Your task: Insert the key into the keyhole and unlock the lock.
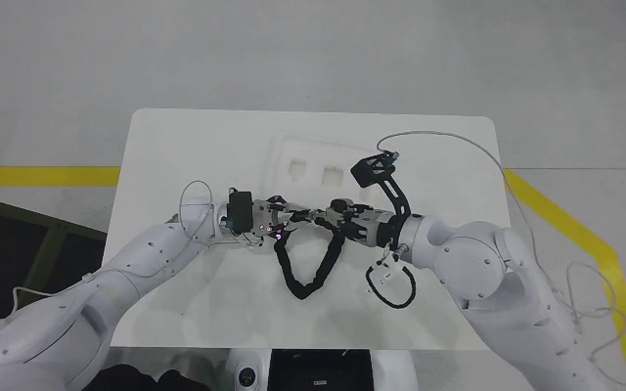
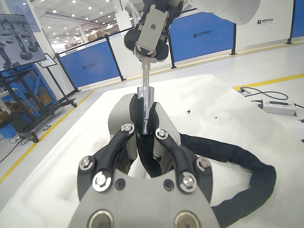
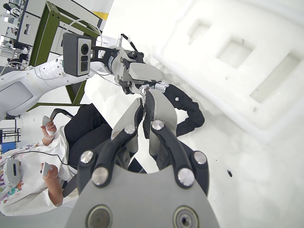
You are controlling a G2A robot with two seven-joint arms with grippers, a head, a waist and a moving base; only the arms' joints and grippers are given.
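Chrome lock cylinder sits clamped between the black pads of my left claw, its keyhole end standing clear of the fingertips. Directly ahead of that claw, my right claw is closed on the knurled head of the flat silver key. The blade runs straight to the keyhole and meets the cylinder's end face; how deep it sits I cannot tell. Trailing from the left claw to one side, the black fabric-sleeved chain loops above the white table. Beyond both claws lies a white foam tray with rectangular recesses. Judgement: insertion is the step in hand. I should hold blade and cylinder on one axis, press gently to full depth, and only then rotate the right wrist while the left claw resists the twist. Turning early risks the key slipping in the pads.
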